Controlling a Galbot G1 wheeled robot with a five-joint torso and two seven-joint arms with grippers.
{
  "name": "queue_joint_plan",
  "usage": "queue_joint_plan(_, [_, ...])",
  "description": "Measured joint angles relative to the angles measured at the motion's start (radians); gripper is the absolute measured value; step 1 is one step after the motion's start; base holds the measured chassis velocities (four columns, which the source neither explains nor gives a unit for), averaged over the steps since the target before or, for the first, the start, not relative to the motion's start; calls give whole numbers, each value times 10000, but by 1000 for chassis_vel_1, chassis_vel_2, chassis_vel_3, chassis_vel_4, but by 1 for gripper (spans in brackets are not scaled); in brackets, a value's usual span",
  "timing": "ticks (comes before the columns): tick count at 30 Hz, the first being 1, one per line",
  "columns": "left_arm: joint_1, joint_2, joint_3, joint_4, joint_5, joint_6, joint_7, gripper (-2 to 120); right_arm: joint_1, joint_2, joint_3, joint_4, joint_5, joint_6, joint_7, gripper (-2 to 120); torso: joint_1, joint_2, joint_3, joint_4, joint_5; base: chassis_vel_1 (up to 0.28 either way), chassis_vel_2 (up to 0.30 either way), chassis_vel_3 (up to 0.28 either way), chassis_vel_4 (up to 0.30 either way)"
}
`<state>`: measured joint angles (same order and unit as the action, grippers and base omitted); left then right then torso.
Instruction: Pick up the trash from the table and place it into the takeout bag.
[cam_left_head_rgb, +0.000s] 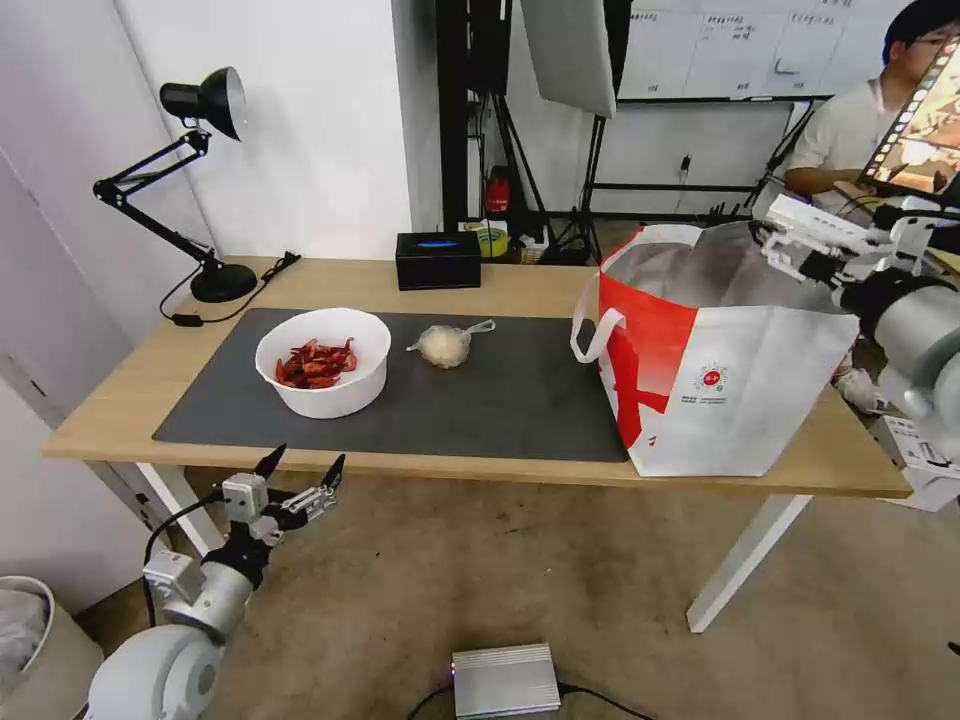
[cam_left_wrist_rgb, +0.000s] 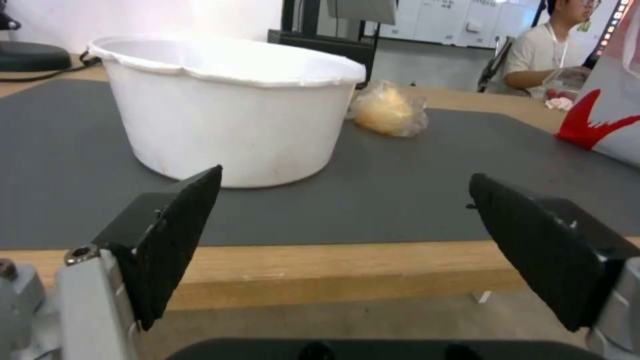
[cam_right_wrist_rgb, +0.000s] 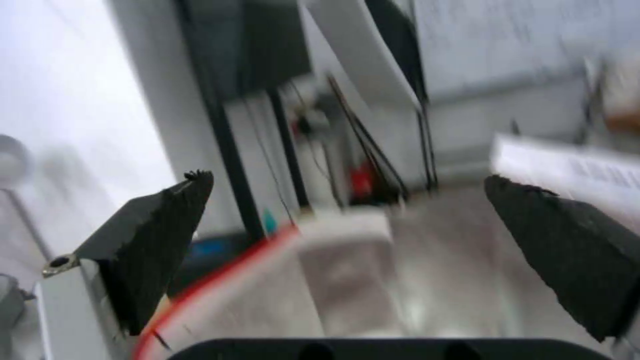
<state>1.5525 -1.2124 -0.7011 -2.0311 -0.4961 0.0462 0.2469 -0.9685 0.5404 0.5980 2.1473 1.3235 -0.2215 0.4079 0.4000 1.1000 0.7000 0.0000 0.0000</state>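
On the dark mat (cam_left_head_rgb: 500, 400) of the table (cam_left_head_rgb: 120, 400) stands a white bowl (cam_left_head_rgb: 322, 362) of red crayfish shells, with a small knotted clear bag (cam_left_head_rgb: 445, 345) beside it. The takeout bag (cam_left_head_rgb: 720, 370) stands open at the table's right end, foil lining showing. My left gripper (cam_left_head_rgb: 305, 463) hangs open just above the table's front edge, level with the bowl (cam_left_wrist_rgb: 233, 125) and facing it, the knotted bag (cam_left_wrist_rgb: 389, 110) beyond. My right gripper (cam_left_head_rgb: 790, 240) is open and holds nothing above the takeout bag's mouth, over the foil lining (cam_right_wrist_rgb: 400, 280).
A black tissue box (cam_left_head_rgb: 438, 260) sits at the table's back edge, and a black desk lamp (cam_left_head_rgb: 200, 180) at the back left corner. On the floor lie a silver box (cam_left_head_rgb: 505, 680) and a pale bin (cam_left_head_rgb: 30, 640). Stands and a whiteboard fill the room behind.
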Motion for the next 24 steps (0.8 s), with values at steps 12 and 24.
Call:
queue_joint_plan(12, [64, -121, -162, -55, 17, 8, -74, 100, -1214, 1233, -719, 430, -4645, 3025, -1915, 100, 1, 0, 0, 2, -2, 0, 0, 0, 0])
queue_joint_plan(24, [64, -151, -155, -92, -44, 38, -490, 100, -4167, 3093, -144, 820, -7528, 4537, -2611, 100, -1, 0, -1, -1, -1, 0, 0, 0, 0])
